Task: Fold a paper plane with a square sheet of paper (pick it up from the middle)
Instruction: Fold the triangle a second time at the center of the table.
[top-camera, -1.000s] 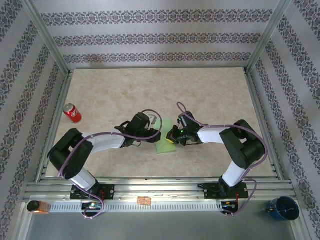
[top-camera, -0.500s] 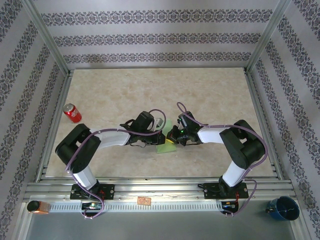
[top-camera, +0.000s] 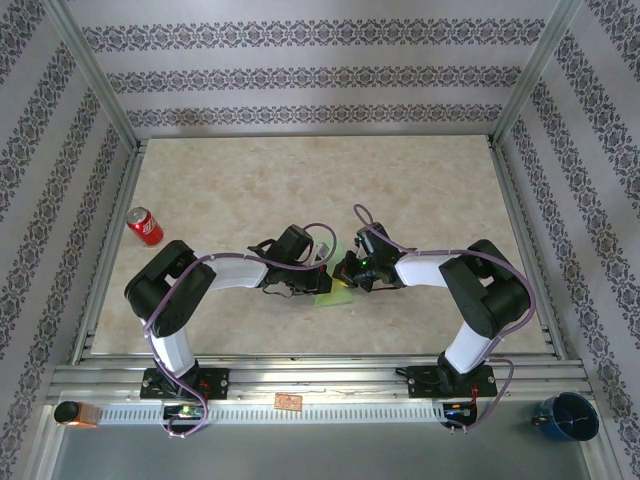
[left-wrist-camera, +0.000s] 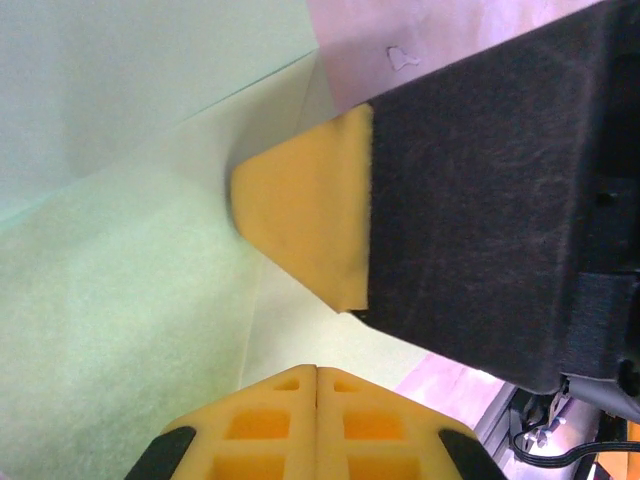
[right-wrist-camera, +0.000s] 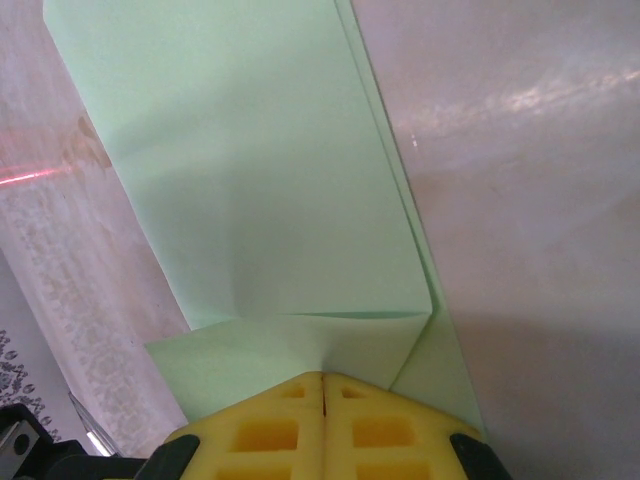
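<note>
My left gripper (top-camera: 319, 274) and right gripper (top-camera: 343, 281) are both pressed together, with nothing visibly pinched. Their tips nearly meet over the square sheet of paper (top-camera: 333, 297), which lies part-folded mid-table (top-camera: 300, 190). To crease well, I judge one closed tip should pin the flap while the other slides firmly along the fold, with the edges aligned.
</note>
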